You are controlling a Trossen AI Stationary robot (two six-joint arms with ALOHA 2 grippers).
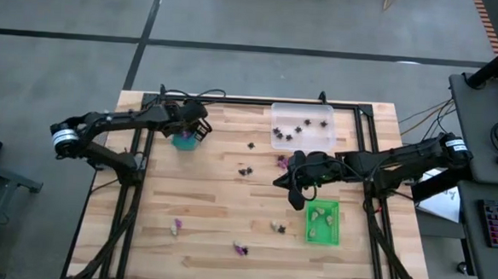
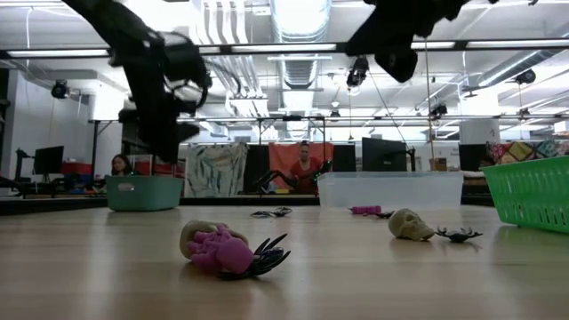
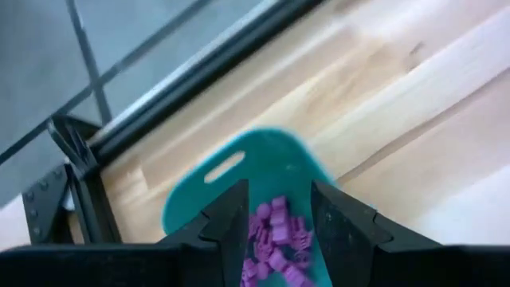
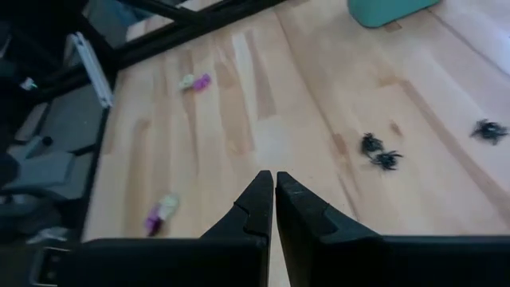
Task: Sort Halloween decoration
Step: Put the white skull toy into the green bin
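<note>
Purple trinkets [image 3: 275, 239] lie in the teal tray [image 3: 263, 171] beneath the spread left gripper [image 3: 277, 219], right gripper [image 4: 274, 195] pressed together over bare table [image 4: 239, 104]; judged risk: a careless descent tips the tray.

left hand [image 1: 191, 133] over far-left tray [image 1: 183, 141] | right hand [image 1: 296, 196] between 2 right trays [image 1: 302, 125]

**Halloween trinkets across the table**

Purple trinkets [image 3: 275, 239] lie heaped in the teal tray [image 1: 183, 141], upper left of the high view. Black spiders [image 1: 288, 135] sit in the clear tray [image 1: 302, 126], upper centre; cream pieces [image 1: 322, 218] in the green tray [image 1: 323, 224], lower right. Loose pieces, including a cream skull [image 2: 410, 225], are scattered mid-table.
</note>
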